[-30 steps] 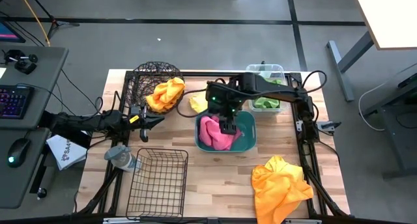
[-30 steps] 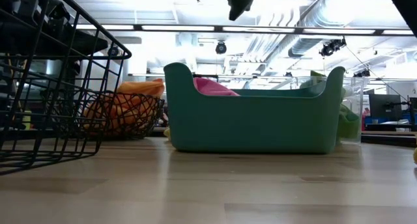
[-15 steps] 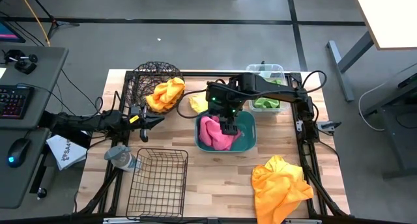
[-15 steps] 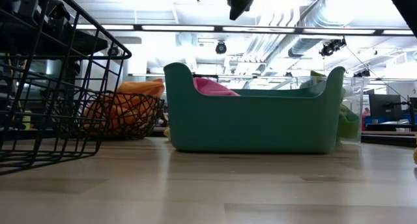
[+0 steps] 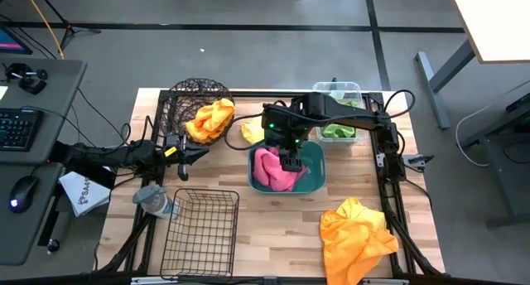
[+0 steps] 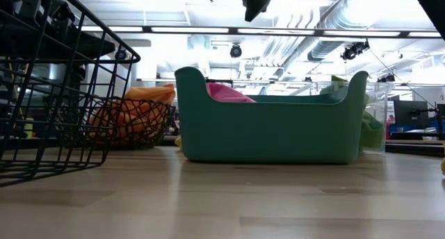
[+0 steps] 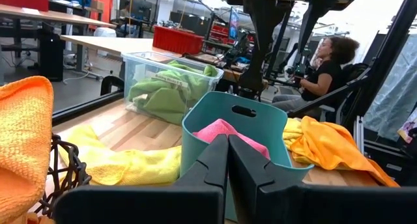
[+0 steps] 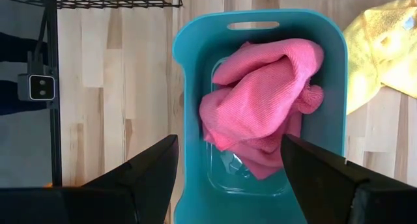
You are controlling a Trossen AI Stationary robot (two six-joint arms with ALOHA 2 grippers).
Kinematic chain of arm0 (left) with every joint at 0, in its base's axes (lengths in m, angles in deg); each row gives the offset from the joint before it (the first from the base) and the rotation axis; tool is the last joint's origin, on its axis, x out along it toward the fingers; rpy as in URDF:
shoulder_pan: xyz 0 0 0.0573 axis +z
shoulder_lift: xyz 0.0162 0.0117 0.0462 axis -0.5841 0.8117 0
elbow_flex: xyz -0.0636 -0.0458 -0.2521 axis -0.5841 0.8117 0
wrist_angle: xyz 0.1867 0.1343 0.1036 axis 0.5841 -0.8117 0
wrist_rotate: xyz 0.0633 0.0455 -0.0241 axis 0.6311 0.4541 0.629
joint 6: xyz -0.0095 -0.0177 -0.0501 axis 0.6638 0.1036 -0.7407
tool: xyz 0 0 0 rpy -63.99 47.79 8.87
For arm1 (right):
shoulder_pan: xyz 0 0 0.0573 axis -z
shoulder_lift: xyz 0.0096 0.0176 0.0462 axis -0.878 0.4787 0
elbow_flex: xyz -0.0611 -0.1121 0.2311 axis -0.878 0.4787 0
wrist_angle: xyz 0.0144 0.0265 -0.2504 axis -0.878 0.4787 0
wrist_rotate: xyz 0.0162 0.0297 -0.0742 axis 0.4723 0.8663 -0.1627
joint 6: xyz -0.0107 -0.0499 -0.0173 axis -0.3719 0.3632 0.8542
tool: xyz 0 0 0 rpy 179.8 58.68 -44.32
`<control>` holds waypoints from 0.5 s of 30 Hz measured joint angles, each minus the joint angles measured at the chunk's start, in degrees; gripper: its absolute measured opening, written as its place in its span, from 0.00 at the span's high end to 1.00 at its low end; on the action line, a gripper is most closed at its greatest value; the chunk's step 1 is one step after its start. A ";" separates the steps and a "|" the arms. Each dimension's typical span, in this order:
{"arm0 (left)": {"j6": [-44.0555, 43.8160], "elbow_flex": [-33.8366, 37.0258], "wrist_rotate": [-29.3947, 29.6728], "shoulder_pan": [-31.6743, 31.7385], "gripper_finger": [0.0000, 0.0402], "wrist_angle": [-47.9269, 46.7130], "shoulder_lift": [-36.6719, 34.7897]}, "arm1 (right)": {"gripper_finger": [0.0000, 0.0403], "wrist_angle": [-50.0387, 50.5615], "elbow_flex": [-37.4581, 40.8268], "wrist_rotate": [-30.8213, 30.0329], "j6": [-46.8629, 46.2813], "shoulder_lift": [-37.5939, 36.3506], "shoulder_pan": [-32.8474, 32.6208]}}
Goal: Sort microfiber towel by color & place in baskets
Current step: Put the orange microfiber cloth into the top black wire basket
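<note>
High view: right gripper [image 5: 289, 161] hovers at frame centre above the teal tub [image 5: 313, 182] holding the pink towel [image 5: 272, 169]; an orange towel [image 5: 354, 229] lies lower right.

Right wrist view: jaws spread wide, empty; the drop looks done.

Left wrist view: left gripper [image 7: 228, 160] pinched closed, idle. Next comes a yellow towel [image 7: 133, 164].

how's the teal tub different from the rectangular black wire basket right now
The teal tub has solid plastic walls; the rectangular black wire basket is open mesh. The tub holds a pink towel; the wire basket holds no towel. The open right gripper hangs over the tub, and neither gripper is over the basket; the left gripper, shut, waits beside the round wire basket. Both stand upright on the table.
</note>
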 joint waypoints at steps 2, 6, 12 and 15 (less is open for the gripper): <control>-0.02 0.00 -0.01 -0.02 1.00 0.00 0.00 | 0.34 0.00 0.00 0.00 0.00 0.00 0.00; -0.02 0.00 -0.01 0.00 1.00 0.00 0.00 | 0.34 0.00 0.00 0.00 0.00 0.00 0.00; -0.01 0.00 -0.01 -0.01 1.00 0.00 0.00 | 0.34 0.01 0.00 -0.06 0.02 0.00 0.00; 0.00 0.00 0.01 -0.02 1.00 0.00 0.00 | 0.34 -0.24 0.00 -1.94 0.89 0.00 0.10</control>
